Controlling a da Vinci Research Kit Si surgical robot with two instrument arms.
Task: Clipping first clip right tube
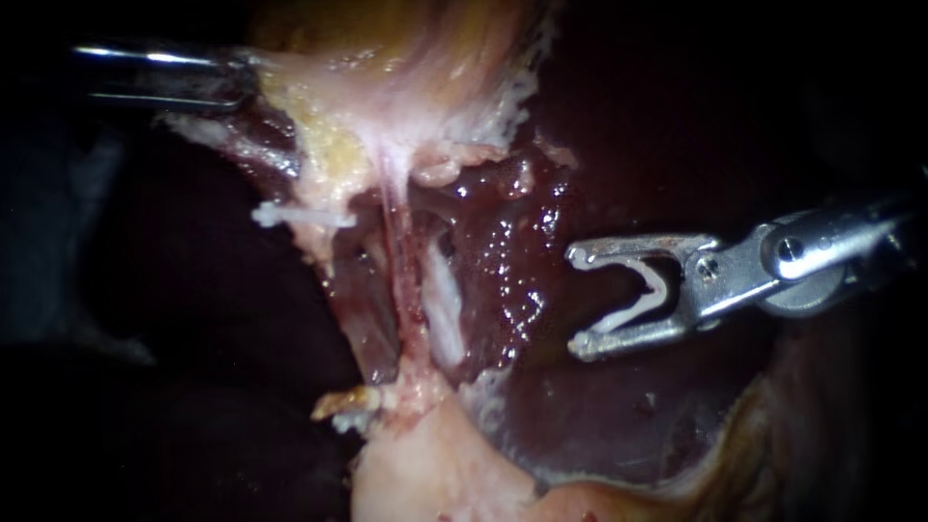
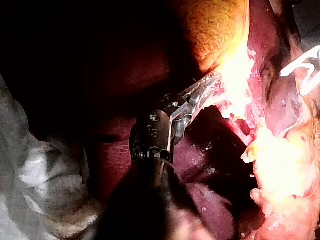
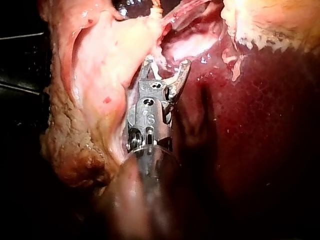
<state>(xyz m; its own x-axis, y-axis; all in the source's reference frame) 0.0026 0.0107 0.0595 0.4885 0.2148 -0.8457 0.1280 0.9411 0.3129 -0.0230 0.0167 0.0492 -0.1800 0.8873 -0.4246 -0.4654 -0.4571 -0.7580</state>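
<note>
My left instrument [image 1: 242, 85] is clamping the gallbladder [image 1: 387, 58] so the right tube [image 1: 443, 309] stands taut; my right instrument [image 1: 577, 302] is hovering near it, wide jaws gripping a clip [image 1: 659, 288].

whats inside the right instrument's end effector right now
A white open clip, held between both jaws of the right instrument. No tube or tissue inside it; liver shows behind. Nothing there is covered.

Crumpled pale sheet [image 2: 35, 185] w/ liver [image 2: 205, 197] lying on it.
</note>
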